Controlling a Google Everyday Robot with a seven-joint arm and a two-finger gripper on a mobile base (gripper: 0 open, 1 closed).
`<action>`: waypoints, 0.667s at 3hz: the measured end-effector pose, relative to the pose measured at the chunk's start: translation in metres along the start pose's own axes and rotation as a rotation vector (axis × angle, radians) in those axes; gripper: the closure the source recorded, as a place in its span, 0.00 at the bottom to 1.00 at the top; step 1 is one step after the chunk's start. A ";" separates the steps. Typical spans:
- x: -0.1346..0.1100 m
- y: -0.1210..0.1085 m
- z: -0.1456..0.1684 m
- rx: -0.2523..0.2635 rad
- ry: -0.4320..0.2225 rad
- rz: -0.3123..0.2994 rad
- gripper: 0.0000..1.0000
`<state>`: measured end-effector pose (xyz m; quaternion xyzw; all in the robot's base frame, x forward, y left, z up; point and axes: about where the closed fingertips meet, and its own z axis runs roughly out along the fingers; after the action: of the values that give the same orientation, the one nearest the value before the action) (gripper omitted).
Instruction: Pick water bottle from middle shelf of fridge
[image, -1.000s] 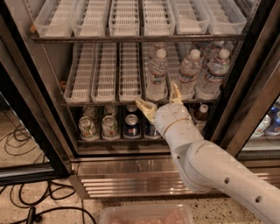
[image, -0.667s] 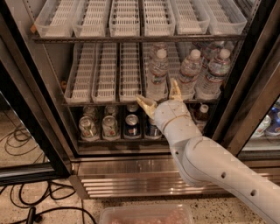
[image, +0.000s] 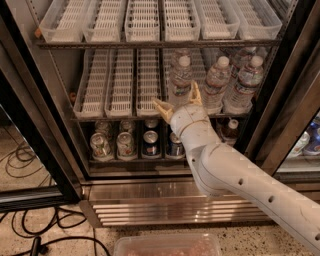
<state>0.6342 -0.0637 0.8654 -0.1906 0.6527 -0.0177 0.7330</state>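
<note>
The fridge (image: 280, 100) stands open in front of me. Its middle shelf (image: 120, 116) holds white slotted lane trays on the left and three clear water bottles in front on the right, with more behind them. The nearest water bottle (image: 181, 75) has a white cap and stands left of the other two (image: 218, 82) (image: 245, 82). My gripper (image: 179, 100) is open, at the shelf's front edge just in front of the lower part of that bottle. One yellowish finger (image: 162, 107) points left and the other finger (image: 195, 93) rises at the bottle's right side. The white arm hides the bottle's base.
The top shelf (image: 150, 44) carries white trays. The lower shelf holds drink cans (image: 125, 144) and a small dark bottle (image: 231, 129). A louvered grille (image: 150, 207) runs below. Black cables (image: 30, 235) lie on the floor at left, and a clear plastic bin (image: 167, 246) sits at the bottom edge.
My gripper has moved up and a little forward, from below the shelf's front edge to the level of the bottle's lower part. The bottles have not moved.
</note>
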 end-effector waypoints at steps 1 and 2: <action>0.003 -0.003 0.008 0.014 0.005 0.011 0.29; 0.007 -0.007 0.014 0.030 0.010 0.020 0.29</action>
<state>0.6504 -0.0684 0.8622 -0.1731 0.6577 -0.0209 0.7328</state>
